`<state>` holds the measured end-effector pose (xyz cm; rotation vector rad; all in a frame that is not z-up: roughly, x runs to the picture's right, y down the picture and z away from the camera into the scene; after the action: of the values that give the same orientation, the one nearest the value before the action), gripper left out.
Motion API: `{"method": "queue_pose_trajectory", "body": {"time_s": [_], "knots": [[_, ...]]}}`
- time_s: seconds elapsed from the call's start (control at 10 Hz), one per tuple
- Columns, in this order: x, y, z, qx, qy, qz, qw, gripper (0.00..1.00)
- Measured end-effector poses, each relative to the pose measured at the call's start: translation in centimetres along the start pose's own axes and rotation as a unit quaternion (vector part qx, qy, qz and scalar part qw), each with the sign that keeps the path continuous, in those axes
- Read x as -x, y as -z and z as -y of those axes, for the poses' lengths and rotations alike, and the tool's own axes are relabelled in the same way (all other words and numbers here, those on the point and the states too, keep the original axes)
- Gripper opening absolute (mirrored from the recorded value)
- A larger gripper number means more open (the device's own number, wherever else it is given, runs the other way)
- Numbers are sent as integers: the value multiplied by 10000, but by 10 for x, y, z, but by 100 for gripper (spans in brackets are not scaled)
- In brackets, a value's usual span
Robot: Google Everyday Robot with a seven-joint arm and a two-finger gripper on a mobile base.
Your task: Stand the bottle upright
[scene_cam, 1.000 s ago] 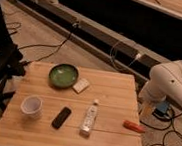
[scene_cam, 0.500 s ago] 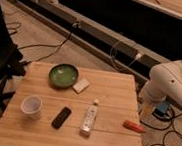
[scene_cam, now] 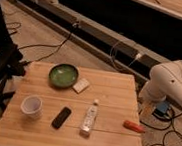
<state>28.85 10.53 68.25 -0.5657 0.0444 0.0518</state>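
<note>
The bottle [scene_cam: 89,118] lies on its side on the wooden table [scene_cam: 112,88], near the front middle. It is clear with a pale label, and its white cap points away toward the far edge. The white arm [scene_cam: 171,83] shows, folded beside the table's right edge. My gripper is in view; it is below the arm's end, well apart from the bottle.
A black phone [scene_cam: 61,117] lies left of the bottle and a white paper cup [scene_cam: 31,106] stands farther left. A green bowl [scene_cam: 63,75] and a pale sponge [scene_cam: 81,86] sit at the back. An orange-red marker [scene_cam: 134,126] lies at the right edge. Cables cover the floor.
</note>
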Motion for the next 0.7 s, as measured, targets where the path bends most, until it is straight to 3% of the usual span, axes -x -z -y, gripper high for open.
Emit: {"method": "queue_pose_trajectory", "body": {"time_s": [0.3,0.5,0.7], "knots": [[0,0,1,-10,0,-8,10000,65],[4,3,14,-143,-40,79,9999,65],[24,-3,25,-194,220,170,9994,65]]}}
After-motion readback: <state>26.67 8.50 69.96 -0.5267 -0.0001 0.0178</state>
